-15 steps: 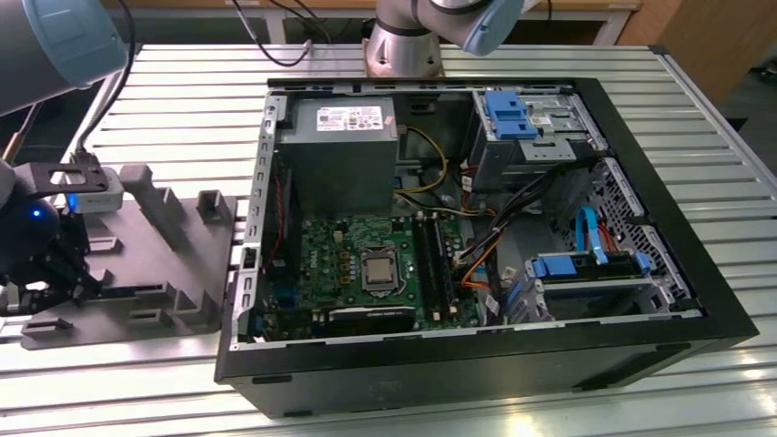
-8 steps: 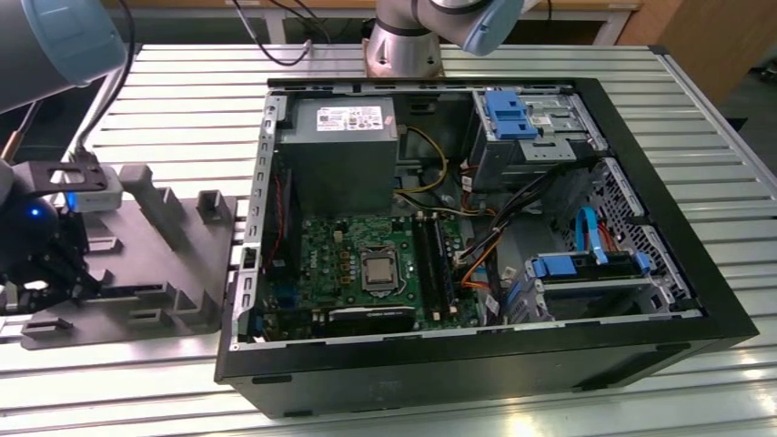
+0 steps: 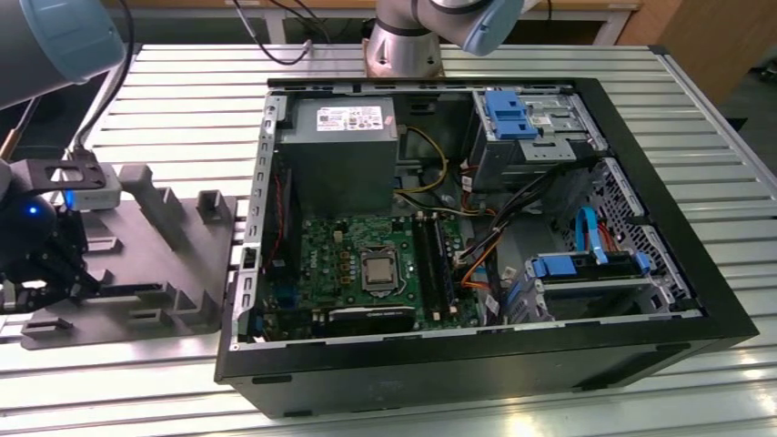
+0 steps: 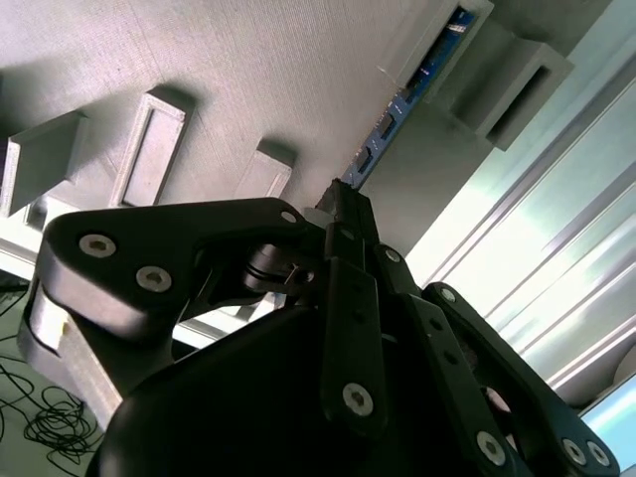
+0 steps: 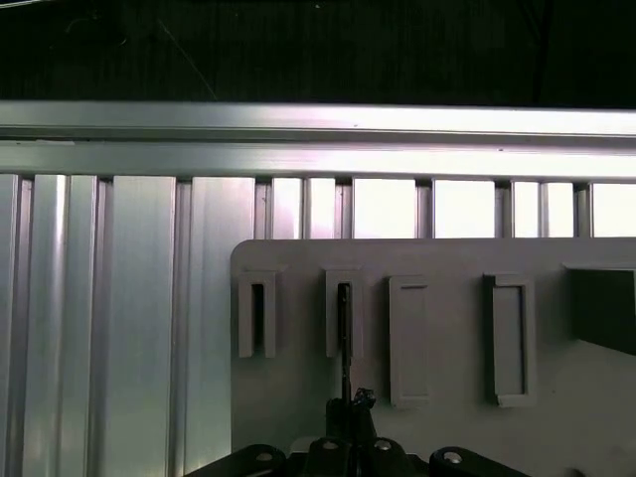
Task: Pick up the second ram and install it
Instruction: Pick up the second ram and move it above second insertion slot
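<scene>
Slatted aluminium table (image 3: 182,91) is carrying a grey holder (image 3: 158,237) beside the open computer case (image 3: 486,373). I am watching the gripper (image 4: 343,202) pinching its fingers almost together on the second ram (image 4: 390,114), which is standing edge-on in the holder's slot.

The place is a robotics lab or workshop bench: a slotted aluminium table (image 3: 182,91) carries the base of a robot arm (image 3: 405,47), an open desktop computer case (image 3: 486,373) with its motherboard (image 3: 346,241) bared, and a grey slotted parts fixture (image 3: 170,264).
</scene>
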Motion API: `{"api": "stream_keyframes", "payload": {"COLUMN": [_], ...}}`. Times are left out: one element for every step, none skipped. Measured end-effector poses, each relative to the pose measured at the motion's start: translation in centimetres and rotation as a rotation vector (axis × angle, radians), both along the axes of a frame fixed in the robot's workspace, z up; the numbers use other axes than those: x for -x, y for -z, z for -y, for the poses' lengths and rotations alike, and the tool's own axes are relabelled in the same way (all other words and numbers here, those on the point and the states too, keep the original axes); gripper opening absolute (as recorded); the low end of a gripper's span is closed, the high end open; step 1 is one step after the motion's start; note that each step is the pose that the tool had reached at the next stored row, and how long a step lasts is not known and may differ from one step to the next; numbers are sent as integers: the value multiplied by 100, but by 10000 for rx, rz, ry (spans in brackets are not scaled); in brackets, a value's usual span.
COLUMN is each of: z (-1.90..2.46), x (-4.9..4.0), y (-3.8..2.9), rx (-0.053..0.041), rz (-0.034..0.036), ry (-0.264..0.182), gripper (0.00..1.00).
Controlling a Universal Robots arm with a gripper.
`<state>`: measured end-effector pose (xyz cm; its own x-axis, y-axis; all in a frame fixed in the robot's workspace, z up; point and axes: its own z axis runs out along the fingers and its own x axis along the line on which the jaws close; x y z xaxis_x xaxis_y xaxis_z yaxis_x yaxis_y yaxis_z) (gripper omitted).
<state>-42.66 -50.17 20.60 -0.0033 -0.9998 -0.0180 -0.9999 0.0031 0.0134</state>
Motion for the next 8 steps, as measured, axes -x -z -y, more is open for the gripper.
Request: {"api": "stream_keyframes", "payload": {"z": [0,0,0,0,0,0,0,0], "x": [0,0,0,0,0,0,0,0], "y": [-4,-7,-7,-8,-11,-14,-18,-23], "rx": [1,0,0,0,1,1,1,1], "rz": [0,1,0,0,0,-1,-2,-1], "ry": [0,0,0,0,0,0,0,0], "gripper": [12,12,12,12,12,12,12,12]}}
